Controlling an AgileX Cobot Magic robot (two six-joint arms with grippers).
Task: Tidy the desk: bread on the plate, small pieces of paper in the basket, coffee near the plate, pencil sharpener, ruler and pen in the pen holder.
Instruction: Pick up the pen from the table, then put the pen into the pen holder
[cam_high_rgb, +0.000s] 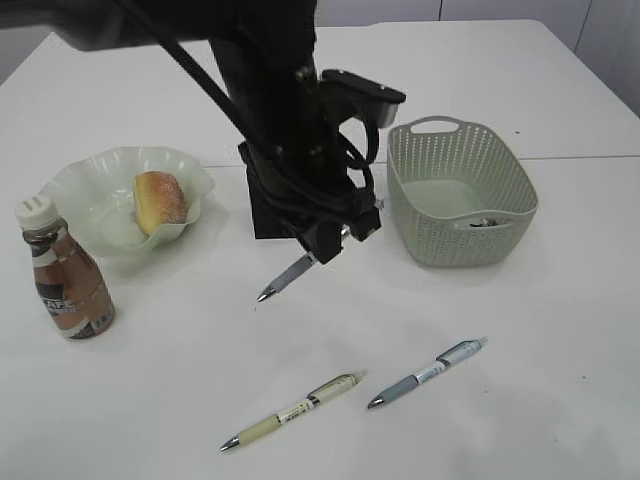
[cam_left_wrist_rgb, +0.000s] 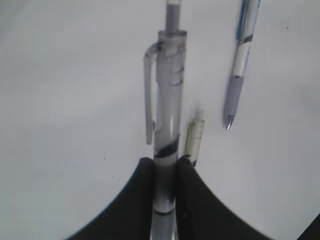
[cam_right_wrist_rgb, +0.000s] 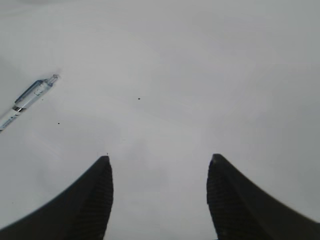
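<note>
Gripping a clear plastic click pen with a grey plunger (cam_left_wrist_rgb: 168, 95), the left hand (cam_high_rgb: 322, 243) hung over the middle of the white smooth-topped desk (cam_high_rgb: 560, 330), fingers (cam_left_wrist_rgb: 137, 200) clenched on the barrel, the pen slanting down toward the desk's near edge with its tip clear of the surface.

Right hand (cam_right_wrist_rgb: 159, 200): released, jaws standing wide apart over bare desk, holding nothing; not identifiable in the exterior view.

Oval golden-brown crusty roll (cam_high_rgb: 160, 202): lying in the pale green translucent glass dish with wavy rim (cam_high_rgb: 90, 190), toward the left edge.

Brown plastic drink bottle with white cap (cam_high_rgb: 66, 280): upright, just beside the dish on its near side.

Sage-green plastic tub with perforated woven-look wall (cam_high_rgb: 460, 190): right of centre; small pale object inside against its near wall, too indistinct to identify.

Yellowish click pen (cam_high_rgb: 295, 410) and blue-grey click pen (cam_high_rgb: 428, 373): lying near the near edge, apart from each other, both loose on the desk.

Black block (cam_high_rgb: 265, 205): behind the arm, mostly hidden.
</note>
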